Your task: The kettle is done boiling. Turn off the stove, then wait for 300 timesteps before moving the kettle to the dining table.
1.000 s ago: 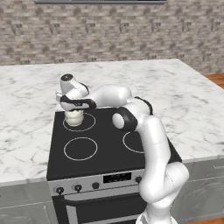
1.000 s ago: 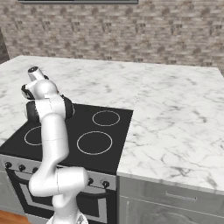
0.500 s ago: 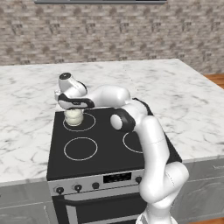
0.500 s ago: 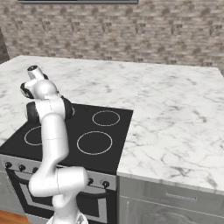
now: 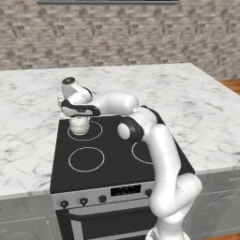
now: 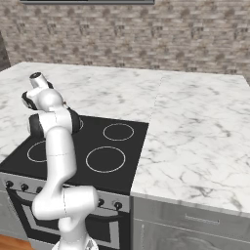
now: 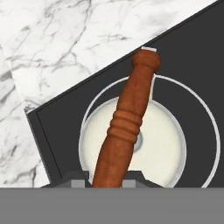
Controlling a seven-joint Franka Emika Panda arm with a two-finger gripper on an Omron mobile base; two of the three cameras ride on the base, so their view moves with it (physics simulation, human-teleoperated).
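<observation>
Kitchen, mid-task: my two-finger gripper (image 7: 107, 177) hangs directly over the small squat cream-white kettle (image 5: 79, 124), which sits on the rear left white-ringed burner of the flat black glass stove (image 5: 112, 161), close to that cooktop's back left corner. In the hand view the kettle's reddish-brown wooden handle (image 7: 127, 120) runs straight up from between my two dark fingertips (image 7: 75, 179), so its long axis points away along my line of sight and its near end lies in the gap between them. I judge the tips to be set on either side of the handle, but the grey band hides the contact, so I cannot tell whether they are spread or already pinching the wood. From the left base camera, my white wrist (image 5: 77, 101) sits just above the kettle's rounded body, and the kettle appears to rest on the glass. The white-and-grey veined marble dining table (image 6: 195, 141) lies beyond and beside the stove; the carry, as I read it, turns on a firm hold across that handle first.
</observation>
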